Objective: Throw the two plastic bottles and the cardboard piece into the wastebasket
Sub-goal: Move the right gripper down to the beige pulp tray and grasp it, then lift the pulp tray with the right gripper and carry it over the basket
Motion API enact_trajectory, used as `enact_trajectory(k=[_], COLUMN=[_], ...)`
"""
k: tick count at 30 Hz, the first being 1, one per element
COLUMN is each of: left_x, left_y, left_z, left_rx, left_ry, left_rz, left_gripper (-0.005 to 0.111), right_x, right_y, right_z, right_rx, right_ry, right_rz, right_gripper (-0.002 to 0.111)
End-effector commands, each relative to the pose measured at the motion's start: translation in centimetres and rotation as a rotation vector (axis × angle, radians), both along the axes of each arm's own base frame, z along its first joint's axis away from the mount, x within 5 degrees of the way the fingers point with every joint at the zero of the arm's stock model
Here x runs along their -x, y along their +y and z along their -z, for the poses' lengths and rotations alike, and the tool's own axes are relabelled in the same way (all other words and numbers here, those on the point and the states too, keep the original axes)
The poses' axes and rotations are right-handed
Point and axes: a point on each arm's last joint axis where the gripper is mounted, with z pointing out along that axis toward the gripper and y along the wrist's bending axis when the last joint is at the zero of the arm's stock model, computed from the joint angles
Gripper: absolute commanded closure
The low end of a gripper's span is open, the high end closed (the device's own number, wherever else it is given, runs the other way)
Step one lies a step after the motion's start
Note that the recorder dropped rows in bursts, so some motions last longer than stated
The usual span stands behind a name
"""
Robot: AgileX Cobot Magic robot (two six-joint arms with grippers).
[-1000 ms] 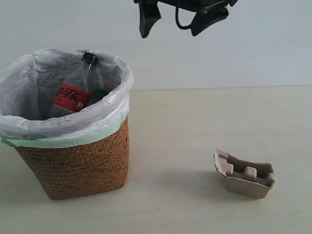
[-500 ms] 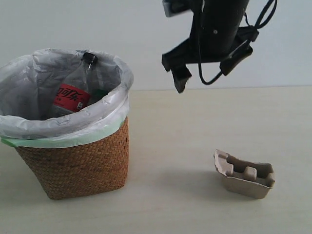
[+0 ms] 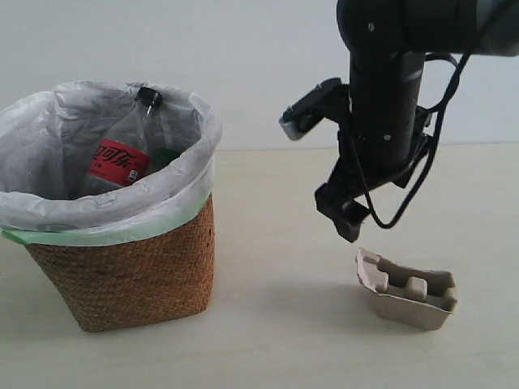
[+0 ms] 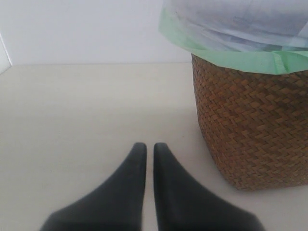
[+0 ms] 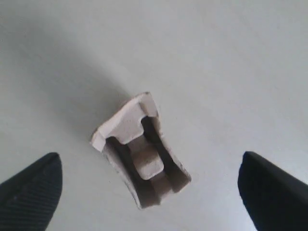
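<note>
The wicker wastebasket point(image 3: 130, 267) with its white bag stands at the left. Inside it leans the taller bottle point(image 3: 122, 154), red label and black cap showing. A green patch point(image 3: 166, 154) shows beside it; the shorter bottle is otherwise hidden. The cardboard piece point(image 3: 405, 290) lies on the table at the right, hollow side up. My right gripper point(image 5: 149, 159) hangs open well above it, one finger point(image 3: 350, 220) over its left end, fingers wide on either side of the cardboard piece point(image 5: 139, 154). My left gripper point(image 4: 149, 149) is shut and empty, low beside the wastebasket point(image 4: 250, 125).
The pale table point(image 3: 284, 211) runs back to a white wall. The right arm and its cables point(image 3: 389, 105) stand over the right half of the table.
My right arm has come down from the top of the exterior view and moved right, from near the basket to well above the cardboard piece. Nothing else moved.
</note>
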Motion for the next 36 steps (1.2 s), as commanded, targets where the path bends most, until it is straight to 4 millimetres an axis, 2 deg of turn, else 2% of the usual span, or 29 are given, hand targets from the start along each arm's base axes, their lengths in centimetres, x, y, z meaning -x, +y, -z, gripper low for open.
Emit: enact_trajectory(k=[1,16,21,26,29,36], left_x=[0.0,0.0,0.0,0.0,0.0,0.0], left_y=[-0.1,-0.1,-0.1,-0.1,-0.1,-0.1], left_z=[0.0,0.0,0.0,0.0,0.0,0.0], left_rx=[0.006,0.006,0.006,0.006,0.006,0.006], left_ry=[-0.008,-0.008,-0.008,-0.008,-0.008,-0.008], left_rz=[0.007,0.007,0.007,0.007,0.007,0.007], left_gripper=[0.102,0.102,0.102,0.102,0.102,0.102], right_x=[0.8,3.5,3.2,2.1,1.6,1.1], right_y=[-1.3,-3.1,-3.1,-3.3,-3.3,-2.8], right_z=[1.9,7.0,9.6,12.4,13.1,13.3], right_rx=[0.113,0.230,0.226,0.307,0.337,0.278], right_ry=[0.053,0.231,0.176,0.159,0.120,0.068], right_rz=[-0.087,-0.199,-0.223,-0.211,-0.217,-0.227], right_gripper=[0.021,0.021,0.021,0.021,0.021,0.021])
